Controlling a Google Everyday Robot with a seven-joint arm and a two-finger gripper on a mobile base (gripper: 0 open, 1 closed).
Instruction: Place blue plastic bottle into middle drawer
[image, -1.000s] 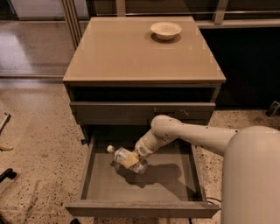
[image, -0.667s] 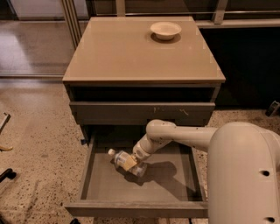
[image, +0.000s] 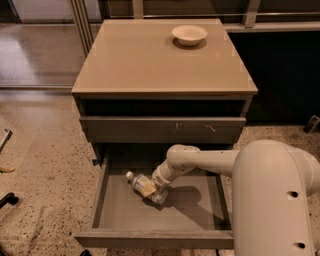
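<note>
The blue plastic bottle (image: 142, 184) lies on its side on the grey floor of the open middle drawer (image: 120, 215), white cap pointing to the back left. My gripper (image: 156, 191) is down inside the drawer at the bottle's lower right end, and that end shows beside the wrist. The white arm reaches in from the right.
The closed grey drawer front with white scratch marks (image: 162, 129) is just above the open drawer. A white bowl (image: 189, 34) stands on the beige cabinet top (image: 150, 60). The robot's white body (image: 277, 200) fills the lower right. Speckled floor lies on the left.
The arm has lowered and shifted a little left, bringing the bottle down onto the drawer floor. The view of the cabinet is unchanged.
</note>
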